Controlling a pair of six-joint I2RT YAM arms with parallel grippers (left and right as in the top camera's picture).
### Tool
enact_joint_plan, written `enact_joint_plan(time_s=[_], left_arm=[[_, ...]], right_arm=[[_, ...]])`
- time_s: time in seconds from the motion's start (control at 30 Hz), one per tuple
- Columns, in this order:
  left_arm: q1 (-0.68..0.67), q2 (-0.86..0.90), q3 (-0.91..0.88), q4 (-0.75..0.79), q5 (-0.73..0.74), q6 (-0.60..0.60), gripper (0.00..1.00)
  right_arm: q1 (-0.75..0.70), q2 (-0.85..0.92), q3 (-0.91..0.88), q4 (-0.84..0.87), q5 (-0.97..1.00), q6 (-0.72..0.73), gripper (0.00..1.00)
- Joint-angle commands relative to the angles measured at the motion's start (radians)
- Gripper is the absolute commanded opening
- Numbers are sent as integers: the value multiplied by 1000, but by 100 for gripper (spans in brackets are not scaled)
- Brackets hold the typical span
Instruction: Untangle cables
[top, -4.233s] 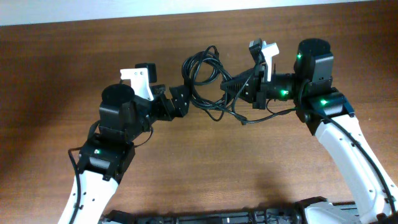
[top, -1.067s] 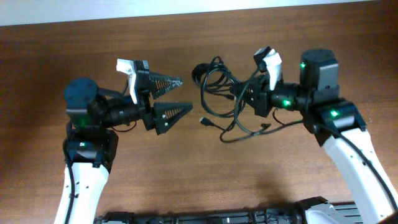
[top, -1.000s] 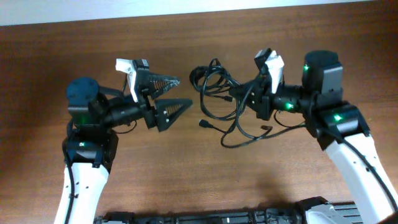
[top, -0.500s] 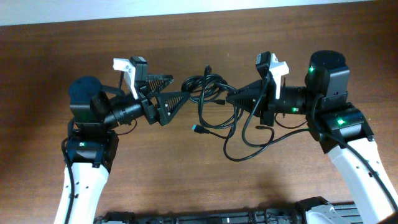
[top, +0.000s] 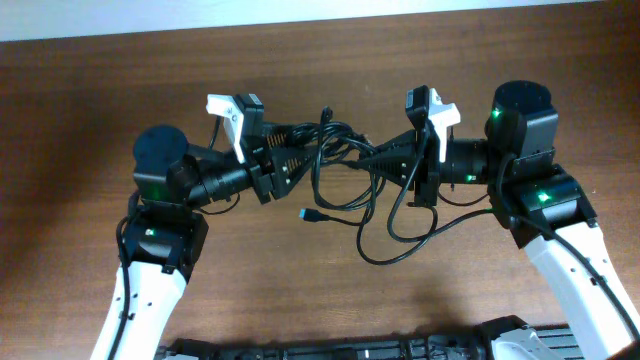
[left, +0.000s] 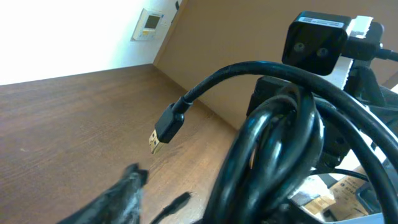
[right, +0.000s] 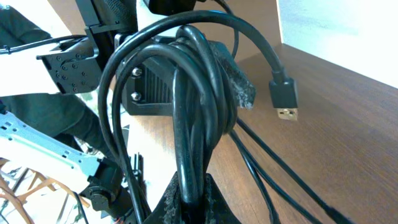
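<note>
The cables (top: 335, 150) are a knot of thin black cords held above the table between my two grippers, with loose loops (top: 400, 235) sagging below. My right gripper (top: 370, 160) is shut on the bundle; the right wrist view shows cords (right: 193, 106) pinched between its jaws (right: 194, 190). My left gripper (top: 300, 152) reaches into the knot from the left, jaws part closed. In the left wrist view one finger (left: 118, 199) stands apart from the thick bundle (left: 273, 155); the other is hidden. A gold-tipped plug (left: 165, 127) hangs free.
One plug end (top: 308, 214) dangles low over the brown wooden table (top: 250, 260). Another plug (right: 285, 99) sticks out beside the left gripper's finger (right: 239, 87). The table's far edge (top: 320, 20) meets a white wall.
My left arm has moved right, pushing its jaws into the knot, and the jaws have narrowed. My right gripper has stayed shut on the cables and shifted slightly toward me.
</note>
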Motion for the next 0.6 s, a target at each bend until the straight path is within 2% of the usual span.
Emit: enact_joint_plan(time_s=[0.0,0.07,0.13,0.17,0.27,0.37,0.47,0.57], left_arm=[[-1,-5,16,3,-34,8,38],[-1,-5,16,4,-34,8,23],[-1,-5,16,4,-34,8,15],[0,-5,16,4,-36,8,12],[0,-5,16,-5,-80,8,2],[0,-6,16,-56,-169,11,0],[0,-6,16,-164,-310,58,0],[0,-6,16,-266,-476,78,0]], right_arm=[[6,-18,2,7,-27,-7,8],[6,-18,2,8,-24,-7,9],[6,-18,2,7,-24,-7,17],[5,-18,2,7,-24,-7,27],[5,-18,2,-2,-5,-6,48],[5,-18,2,-42,105,-2,65],[5,-18,2,-106,256,5,71],[5,-18,2,-177,429,5,72]])
